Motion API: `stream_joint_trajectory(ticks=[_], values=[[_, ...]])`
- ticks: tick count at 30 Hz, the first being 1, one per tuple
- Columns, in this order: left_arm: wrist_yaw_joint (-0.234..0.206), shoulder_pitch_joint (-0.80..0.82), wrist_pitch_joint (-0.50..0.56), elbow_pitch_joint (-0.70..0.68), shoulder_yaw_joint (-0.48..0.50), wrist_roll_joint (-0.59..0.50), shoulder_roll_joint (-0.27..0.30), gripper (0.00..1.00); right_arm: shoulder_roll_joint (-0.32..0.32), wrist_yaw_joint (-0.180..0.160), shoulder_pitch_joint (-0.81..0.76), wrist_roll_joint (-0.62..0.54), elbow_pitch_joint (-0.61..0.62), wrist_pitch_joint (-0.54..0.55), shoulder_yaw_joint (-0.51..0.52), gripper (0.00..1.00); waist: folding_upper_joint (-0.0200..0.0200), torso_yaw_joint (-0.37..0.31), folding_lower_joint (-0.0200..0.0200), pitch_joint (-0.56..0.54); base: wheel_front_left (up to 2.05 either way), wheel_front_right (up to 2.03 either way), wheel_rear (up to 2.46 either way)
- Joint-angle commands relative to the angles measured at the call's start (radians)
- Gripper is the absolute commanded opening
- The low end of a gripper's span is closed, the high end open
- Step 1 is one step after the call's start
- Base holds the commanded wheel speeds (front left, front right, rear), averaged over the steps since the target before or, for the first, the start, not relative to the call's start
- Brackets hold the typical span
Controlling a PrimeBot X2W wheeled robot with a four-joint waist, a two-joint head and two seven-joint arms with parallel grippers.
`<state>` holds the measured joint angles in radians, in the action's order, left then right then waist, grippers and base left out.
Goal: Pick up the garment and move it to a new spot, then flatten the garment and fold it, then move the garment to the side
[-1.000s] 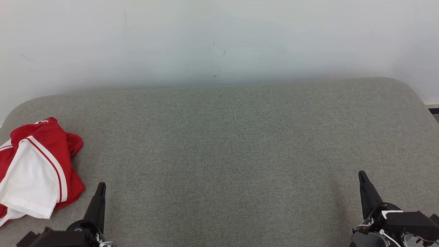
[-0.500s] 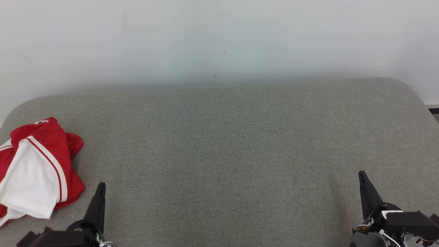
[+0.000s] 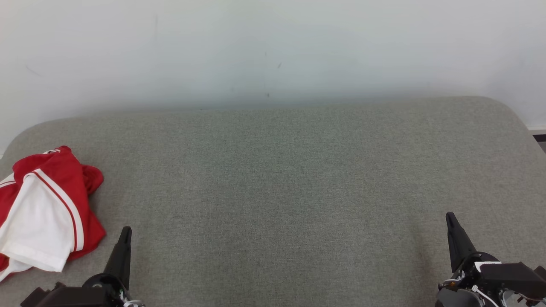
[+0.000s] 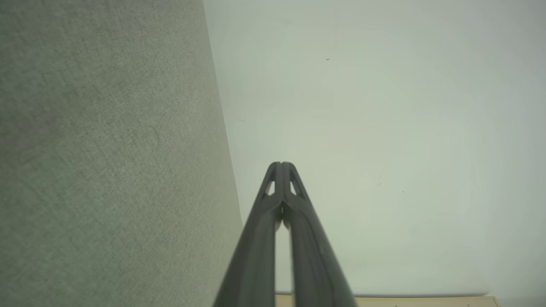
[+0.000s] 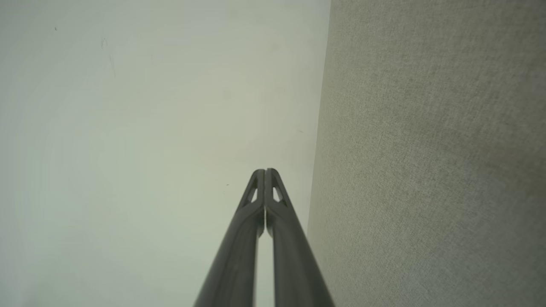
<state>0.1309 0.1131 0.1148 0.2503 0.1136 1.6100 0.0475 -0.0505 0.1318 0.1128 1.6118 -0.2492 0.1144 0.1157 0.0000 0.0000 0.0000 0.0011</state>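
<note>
Garment (image 3: 42,213) count: one, crumpled red-and-white thing dumped at the far left of the grey cushion (image 3: 273,183), near the left gripper (image 3: 124,236). It's judged soft, light and floppy, so it's probably best pinched at a raised fold or the white hem rather than scooped. Two grippers are counted, the right gripper (image 3: 452,224) well apart from it; fingers (image 4: 256,238) on both are pressed together, nothing pinched.

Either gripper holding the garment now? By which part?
Nothing is held. The left gripper and right gripper are both shut and empty; the red-and-white garment lies crumpled on the grey cushion, touched by neither.
</note>
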Motion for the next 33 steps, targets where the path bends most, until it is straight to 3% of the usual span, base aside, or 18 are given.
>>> stream_joint_trajectory(ticks=[1, 20, 21, 33], values=[[0.0, 0.004, 0.003, -0.003, 0.002, 0.004, 0.006, 0.0, 0.001, -0.002, 0.003, 0.001, 0.002, 0.002, 0.001, 0.0, 0.0, 0.0, 0.0, 0.0, 0.0, 0.0, 0.0], [0.0, 0.004, 0.003, -0.003, 0.002, 0.004, 0.006, 0.0, 0.001, -0.002, 0.003, 0.001, 0.002, 0.002, 0.001, 0.0, 0.0, 0.0, 0.0, 0.0, 0.0, 0.0, 0.0], [0.0, 0.0, -0.001, 0.001, -0.001, 0.0, -0.001, 1.0, 0.0, 0.0, 0.0, 0.0, -0.002, -0.001, -0.001, 1.0, 0.0, 0.0, 0.0, 0.0, 0.0, 0.0, 0.0], [-0.001, -0.035, -0.049, 0.026, -0.028, -0.032, -0.005, 1.0, 0.002, 0.0, -0.02, -0.047, -0.038, -0.049, -0.05, 1.0, 0.0, -0.003, 0.0, -0.014, 0.0, 0.0, 0.0]])
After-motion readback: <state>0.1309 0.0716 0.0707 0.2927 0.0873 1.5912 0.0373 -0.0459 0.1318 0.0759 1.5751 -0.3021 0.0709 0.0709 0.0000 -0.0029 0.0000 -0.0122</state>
